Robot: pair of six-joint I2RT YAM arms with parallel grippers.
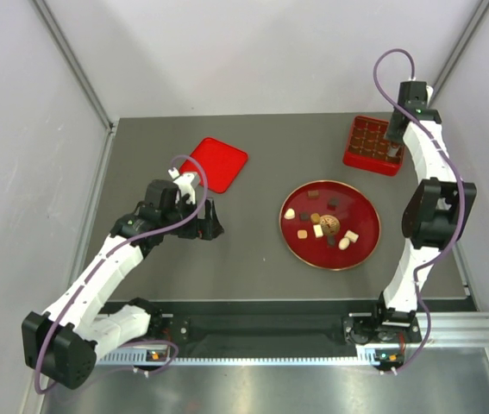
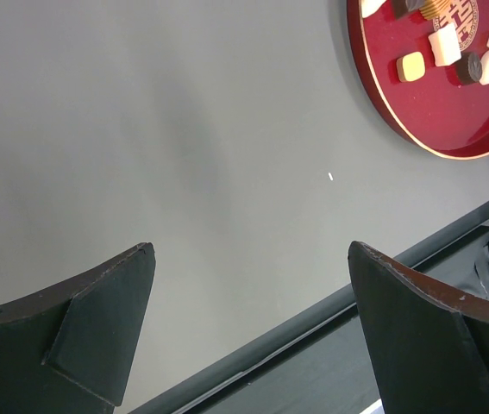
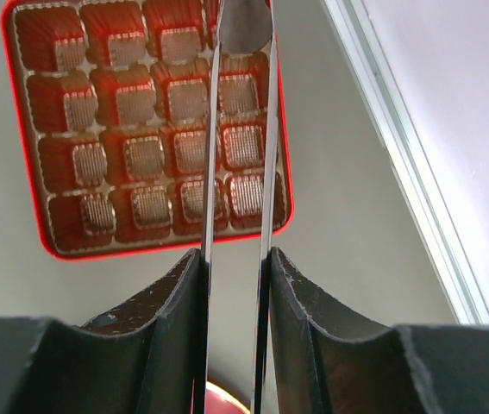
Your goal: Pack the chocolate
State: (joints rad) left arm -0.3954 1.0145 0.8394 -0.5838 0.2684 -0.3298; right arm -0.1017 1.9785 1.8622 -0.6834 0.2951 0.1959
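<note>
Red plate (image 1: 360,214), gold emblem (image 1: 330,224), cream chocolate (image 1: 318,231)

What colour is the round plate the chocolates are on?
Deep red plate with a thin gold rim; the left wrist view shows it best.

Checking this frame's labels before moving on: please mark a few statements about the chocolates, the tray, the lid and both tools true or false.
The small chocolate pieces lie on the round red plate. True.
The left tool is shut on a chocolate. False: it is open over the bare table, holding nothing.
The right tool grips thin grey metal tongs above the red compartment tray. True.
The tray's visible compartments hold chocolates. False: those in view are empty.
The flat red square lid covers the tray. False: it lies on the table, apart from it.
</note>
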